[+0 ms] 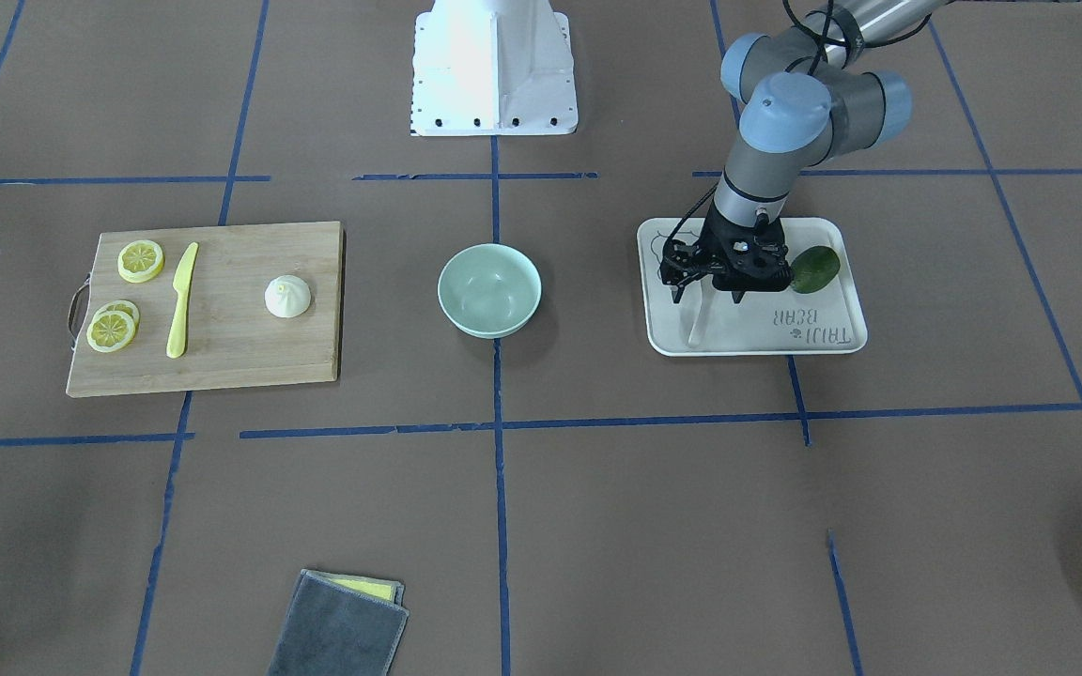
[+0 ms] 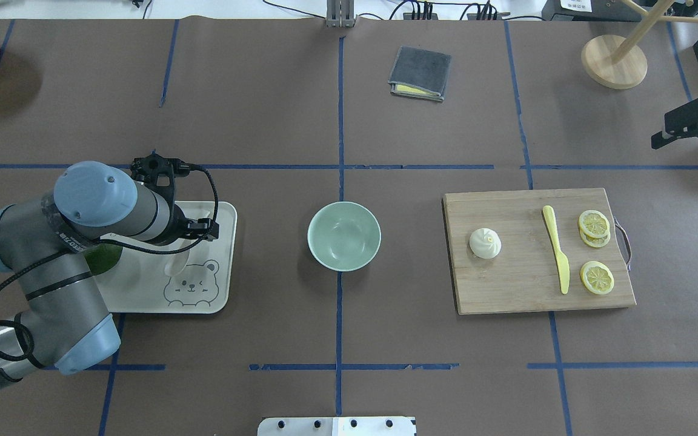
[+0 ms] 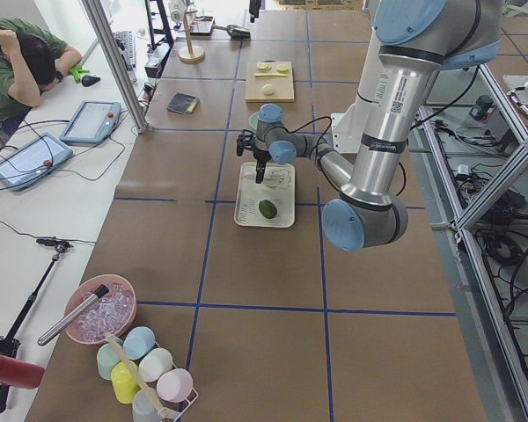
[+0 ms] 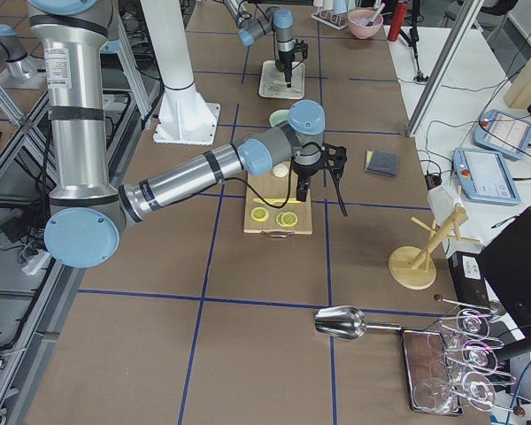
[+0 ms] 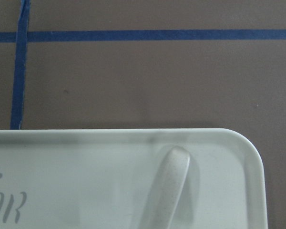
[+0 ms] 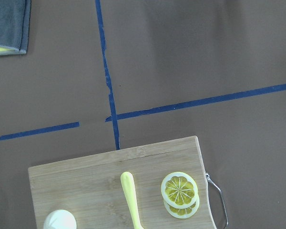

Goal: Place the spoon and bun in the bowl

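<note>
The off-white spoon [image 1: 699,324] lies on a white tray [image 1: 827,344]; its handle shows in the left wrist view [image 5: 167,191]. My left gripper [image 1: 708,296] is open, low over the tray, with a finger on each side of the spoon's handle. The mint-green bowl [image 1: 489,289] stands empty at the table's middle, also in the overhead view [image 2: 343,235]. The white bun [image 1: 287,297] sits on a wooden cutting board [image 1: 240,361]. My right gripper [image 2: 685,136] hangs open and empty, high past the board's outer end.
A dark green fruit [image 1: 815,269] lies on the tray beside the left gripper. A yellow knife [image 1: 181,300] and lemon slices [image 1: 141,260] lie on the board. A grey folded cloth [image 1: 339,624] lies at the operators' side. A wooden stand [image 2: 614,60] is at the far right.
</note>
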{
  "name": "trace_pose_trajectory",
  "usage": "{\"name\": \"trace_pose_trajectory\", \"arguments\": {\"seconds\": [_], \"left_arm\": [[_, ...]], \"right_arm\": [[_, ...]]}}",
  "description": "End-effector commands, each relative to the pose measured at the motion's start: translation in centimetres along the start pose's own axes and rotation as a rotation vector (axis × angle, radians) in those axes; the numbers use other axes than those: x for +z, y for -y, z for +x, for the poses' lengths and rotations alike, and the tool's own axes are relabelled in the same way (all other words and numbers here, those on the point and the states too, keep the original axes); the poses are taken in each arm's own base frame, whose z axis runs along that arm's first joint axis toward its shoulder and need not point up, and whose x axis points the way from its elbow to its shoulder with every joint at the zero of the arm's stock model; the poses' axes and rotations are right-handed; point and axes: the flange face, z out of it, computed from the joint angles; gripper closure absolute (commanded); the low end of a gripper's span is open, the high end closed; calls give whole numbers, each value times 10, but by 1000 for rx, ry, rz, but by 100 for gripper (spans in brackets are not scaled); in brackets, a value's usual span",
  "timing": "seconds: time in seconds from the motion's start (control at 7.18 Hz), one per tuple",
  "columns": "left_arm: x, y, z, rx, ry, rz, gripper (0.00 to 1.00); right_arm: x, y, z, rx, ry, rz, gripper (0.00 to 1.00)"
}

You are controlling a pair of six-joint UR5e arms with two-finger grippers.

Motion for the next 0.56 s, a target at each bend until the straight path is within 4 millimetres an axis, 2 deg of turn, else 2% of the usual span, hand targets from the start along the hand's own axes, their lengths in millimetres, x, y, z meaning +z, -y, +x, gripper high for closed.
{"name": "trace_pose_trajectory", "arguments": {"seconds": [0.0,0.42], "left_arm": [[5,0,0,2,10,2,25],[5,0,-1,5,10,2,30]], "right_arm": [[8,-4,-16,5,-10,3,0],[11,-6,-18,5,-10,-4,0]]}}
